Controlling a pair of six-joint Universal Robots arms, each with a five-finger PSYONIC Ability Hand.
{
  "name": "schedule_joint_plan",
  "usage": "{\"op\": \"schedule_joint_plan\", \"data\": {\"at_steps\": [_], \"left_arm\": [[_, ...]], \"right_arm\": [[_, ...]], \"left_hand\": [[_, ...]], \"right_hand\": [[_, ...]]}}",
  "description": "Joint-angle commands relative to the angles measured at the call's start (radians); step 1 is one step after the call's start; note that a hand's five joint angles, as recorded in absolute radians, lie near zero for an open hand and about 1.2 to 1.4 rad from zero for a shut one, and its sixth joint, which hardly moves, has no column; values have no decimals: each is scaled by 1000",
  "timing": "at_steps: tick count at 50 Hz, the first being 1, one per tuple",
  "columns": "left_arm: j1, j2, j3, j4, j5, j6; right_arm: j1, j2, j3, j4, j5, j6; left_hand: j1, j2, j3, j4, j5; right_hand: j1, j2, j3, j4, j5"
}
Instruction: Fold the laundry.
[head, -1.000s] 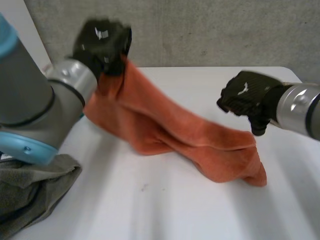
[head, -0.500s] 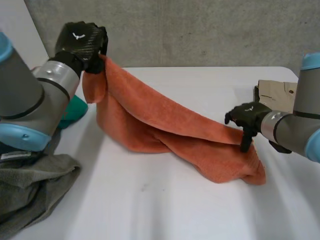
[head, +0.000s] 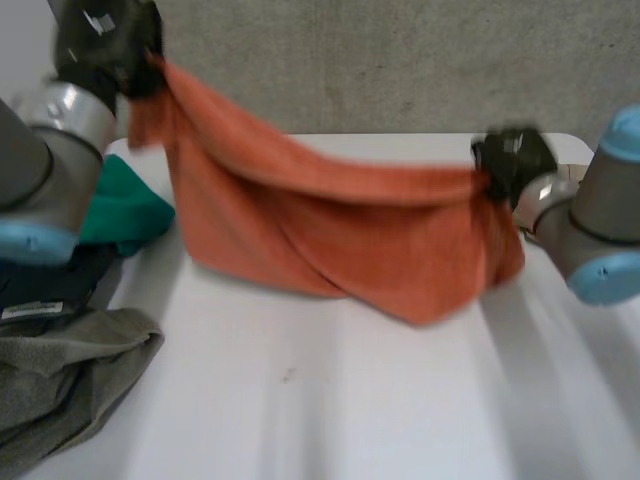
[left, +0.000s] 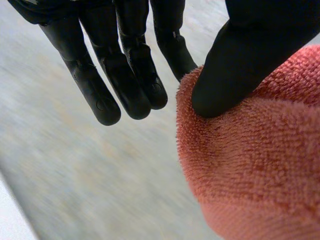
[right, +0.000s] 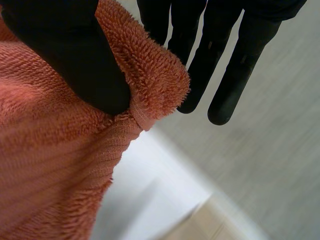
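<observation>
As left robot hand (head: 100, 40) and right robot hand (head: 512, 157) pinch it, towel (head: 340, 230) sags.

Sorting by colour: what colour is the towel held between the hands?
Orange towel, best in head view.

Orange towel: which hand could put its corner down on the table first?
Probably the right hand: it pinches the orange towel by a corner low, near the table; the left hand holds its corner much higher.

Left hand (head: 100, 45) is clipped by the head view's top edge. Right hand's (head: 512, 155) fingers are in view at a corner of the orange towel (head: 330, 235), which hides the table (head: 350, 400) behind it. Grey cloth (head: 60, 390) runs off the corner. Green cloth (head: 125, 210) sits partly behind the left arm (head: 35, 165).
</observation>
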Motion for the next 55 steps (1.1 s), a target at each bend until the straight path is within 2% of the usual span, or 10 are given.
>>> {"op": "schedule_joint_plan", "data": {"at_steps": [1,7,13,21,29,34,39,44,47,55], "left_arm": [[64,-54,331,215,-83,-34],[86,-37,367,338,-73,-91],[106,-11,200,312,-40,-105],[97,-28,-174,293,13,-122],[58,-94,-404,234,33,-90],[63,-62,-443,206,50,-58],[71,-6,-447,206,61,-61],[72,27,-450,203,64,-61],[77,46,-458,200,65,-61],[89,70,-478,192,99,-61]], "right_arm": [[42,-106,-108,-351,66,28],[56,-130,-129,-444,90,0],[57,-141,-100,-280,61,-14],[53,-68,61,-105,-96,-51],[33,52,159,123,-108,-163],[-1,49,144,242,-147,-69],[-56,29,110,266,-159,168],[-98,15,81,350,-196,230],[-117,3,49,429,-249,158],[-105,1,-9,476,-268,-164]], "left_hand": [[261,197,203,194,237],[261,197,203,194,237],[261,197,203,194,237],[261,197,203,194,237],[261,197,203,194,237],[261,197,203,194,237],[261,197,203,194,237],[261,197,203,194,237],[261,197,203,194,237],[261,197,203,194,237]], "right_hand": [[290,240,224,200,279],[290,240,224,200,279],[290,240,224,200,279],[290,240,224,200,279],[290,240,224,200,279],[-64,-115,-131,-155,-76],[-493,-543,-559,-583,-504],[-608,-659,-674,-698,-620],[-605,-656,-672,-695,-617],[-535,-585,-601,-625,-546]]}}
